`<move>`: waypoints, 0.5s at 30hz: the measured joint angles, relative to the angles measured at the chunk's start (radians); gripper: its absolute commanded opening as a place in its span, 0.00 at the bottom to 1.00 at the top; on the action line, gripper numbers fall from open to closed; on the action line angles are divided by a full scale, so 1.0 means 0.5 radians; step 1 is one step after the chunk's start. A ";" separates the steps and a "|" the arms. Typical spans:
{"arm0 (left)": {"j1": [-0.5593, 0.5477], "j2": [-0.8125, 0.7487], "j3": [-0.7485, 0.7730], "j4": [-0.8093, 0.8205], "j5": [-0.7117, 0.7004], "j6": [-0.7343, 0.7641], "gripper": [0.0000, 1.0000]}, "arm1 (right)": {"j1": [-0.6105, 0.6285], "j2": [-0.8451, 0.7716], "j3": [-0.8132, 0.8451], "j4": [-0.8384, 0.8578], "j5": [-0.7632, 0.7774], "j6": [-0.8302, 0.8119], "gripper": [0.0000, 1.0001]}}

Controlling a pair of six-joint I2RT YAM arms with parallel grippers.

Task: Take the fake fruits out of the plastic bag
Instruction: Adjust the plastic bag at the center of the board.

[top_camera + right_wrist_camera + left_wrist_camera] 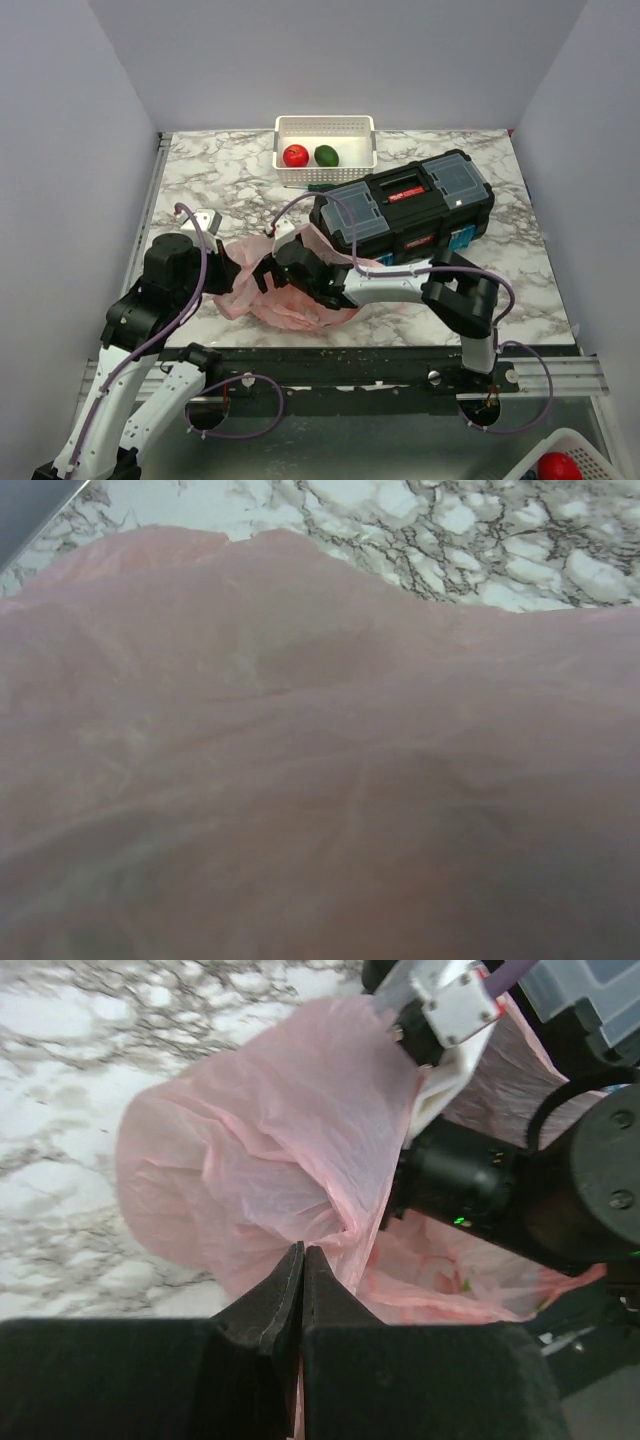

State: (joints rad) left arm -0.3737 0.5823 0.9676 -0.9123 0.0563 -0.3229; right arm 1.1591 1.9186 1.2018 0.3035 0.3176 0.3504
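The pink plastic bag (300,305) lies crumpled near the table's front edge, left of centre. My left gripper (234,274) is shut on a fold of the plastic bag (260,1150), and pink film is pinched between its closed fingertips (302,1250). My right gripper (266,274) reaches from the right into the bag's mouth with its jaws apart. In the right wrist view, pink film (320,760) covers most of the picture and hides its fingers. Two fake fruits, a red apple (296,155) and a dark green one (326,155), sit in the white basket (325,124) at the back. The bag's contents are hidden.
A black toolbox (400,210) stands just behind and to the right of the bag, close to the right arm's forearm (395,288). A thin green stick (305,186) lies between basket and toolbox. Below the table at bottom right, another white basket (592,450) holds a red fruit (558,467).
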 measured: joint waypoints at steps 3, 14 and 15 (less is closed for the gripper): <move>0.000 0.019 -0.065 -0.002 0.122 -0.114 0.00 | 0.014 0.098 0.018 0.014 0.015 0.002 1.00; -0.002 -0.002 -0.156 0.027 0.057 -0.258 0.00 | -0.088 0.526 0.536 -0.119 0.742 0.137 0.99; -0.002 -0.002 -0.156 0.027 0.036 -0.267 0.00 | -0.110 0.536 0.578 -0.124 0.819 0.140 0.99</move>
State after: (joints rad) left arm -0.3744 0.5816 0.8894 -0.8989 0.0742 -0.4564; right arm 1.1042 2.1868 1.4906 0.2417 0.7273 0.4206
